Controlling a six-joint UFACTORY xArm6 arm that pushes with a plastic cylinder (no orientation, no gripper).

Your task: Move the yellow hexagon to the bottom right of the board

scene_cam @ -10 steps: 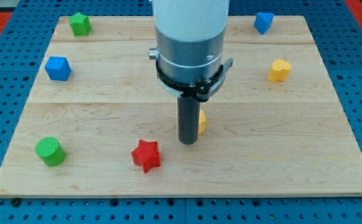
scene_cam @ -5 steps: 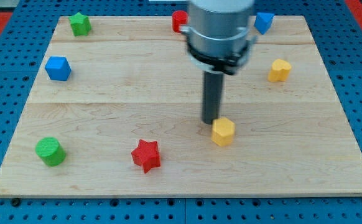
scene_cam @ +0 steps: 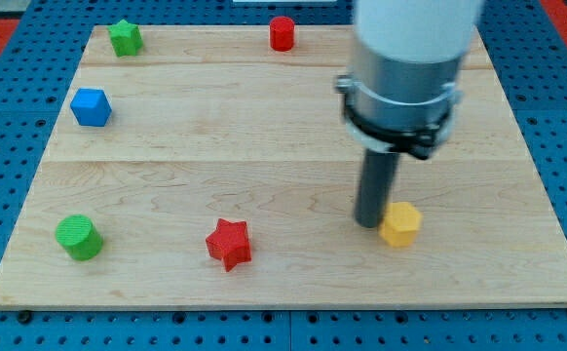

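Observation:
The yellow hexagon [scene_cam: 400, 223] lies on the wooden board [scene_cam: 283, 166], right of centre and toward the view's bottom. My tip [scene_cam: 371, 223] stands right against the hexagon's left side, touching it. The arm's wide grey body hangs above the rod and hides the board's upper right part, so the blocks that lie there cannot be seen.
A red star [scene_cam: 229, 243] lies left of my tip near the bottom. A green cylinder [scene_cam: 78, 237] is at the bottom left, a blue cube [scene_cam: 91, 106] at the left, a green star [scene_cam: 124, 37] at the top left, a red cylinder [scene_cam: 282, 32] at the top centre.
My tip has moved to the right and down, pushing the yellow hexagon along with it. The arm now covers the blue and yellow blocks at the upper right; the red cylinder has come into view.

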